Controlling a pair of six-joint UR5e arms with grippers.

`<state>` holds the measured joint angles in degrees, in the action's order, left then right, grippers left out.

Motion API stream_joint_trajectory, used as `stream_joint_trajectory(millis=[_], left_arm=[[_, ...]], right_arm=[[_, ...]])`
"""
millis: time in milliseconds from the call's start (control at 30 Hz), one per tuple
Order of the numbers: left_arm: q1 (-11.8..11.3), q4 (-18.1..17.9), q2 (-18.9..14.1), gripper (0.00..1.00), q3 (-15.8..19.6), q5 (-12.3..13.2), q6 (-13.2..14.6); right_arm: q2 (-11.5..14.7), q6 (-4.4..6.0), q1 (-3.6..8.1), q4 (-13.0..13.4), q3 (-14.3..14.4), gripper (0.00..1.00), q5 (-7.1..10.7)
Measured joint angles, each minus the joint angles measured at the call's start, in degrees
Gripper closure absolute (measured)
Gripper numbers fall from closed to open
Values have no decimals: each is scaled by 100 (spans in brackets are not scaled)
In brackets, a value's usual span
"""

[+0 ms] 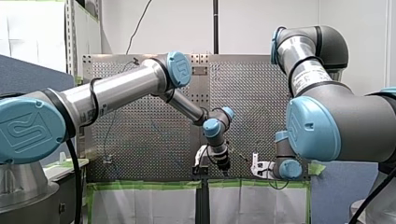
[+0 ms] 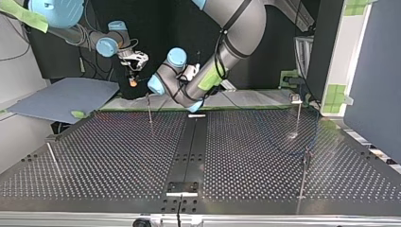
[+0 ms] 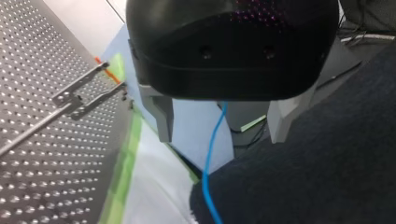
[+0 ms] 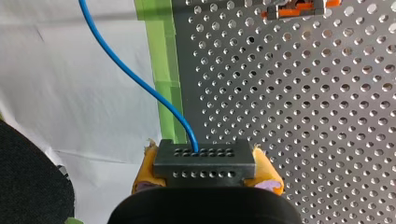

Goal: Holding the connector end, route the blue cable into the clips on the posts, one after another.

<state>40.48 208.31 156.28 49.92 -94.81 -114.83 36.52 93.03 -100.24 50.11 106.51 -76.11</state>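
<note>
yellow-padded, clamping the stiff connector (image 4: 205,158) in my right gripper (image 4: 205,169); judging the blue cable (image 4: 135,78) light, limp; holding my left gripper (image 3: 220,131) spread astride it.

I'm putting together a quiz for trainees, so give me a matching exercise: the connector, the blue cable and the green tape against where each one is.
1 connector
2 blue cable
3 green tape

A along the table edge
B between the open fingers of my left gripper
C clamped between the yellow pads of my right gripper

Pairs: 1-C, 2-B, 3-A
</note>
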Motion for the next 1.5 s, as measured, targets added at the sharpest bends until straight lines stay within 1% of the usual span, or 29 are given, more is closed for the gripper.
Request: stream_joint_trajectory(millis=[167,267,467,733,867,1100,1300,1500], left_arm=[[-6,283,23,0,-2,198,-235],[-9,325,29,0,-2,299,-389],[-38,99,32,0,-33,484,-701],[-47,-296,62,0,-146,524,-1101],[-37,-500,194,0,-235,621,-1321],[-20,-583,486,0,-493,625,-1691],[-34,-596,542,0,-527,581,-2027],[-59,-645,545,0,-528,565,-2193]], right_arm=[[1,-2,0,2,-9,100,-11],[0,-2,-2,1,-13,100,-15],[1,-2,-21,5,-16,100,-17],[4,-2,-40,6,-16,100,-18],[2,-2,-47,8,-14,100,-18],[1,-2,-53,2,-13,100,-18],[4,-2,-54,7,-15,100,-18],[4,-2,-56,4,-15,100,-18]])
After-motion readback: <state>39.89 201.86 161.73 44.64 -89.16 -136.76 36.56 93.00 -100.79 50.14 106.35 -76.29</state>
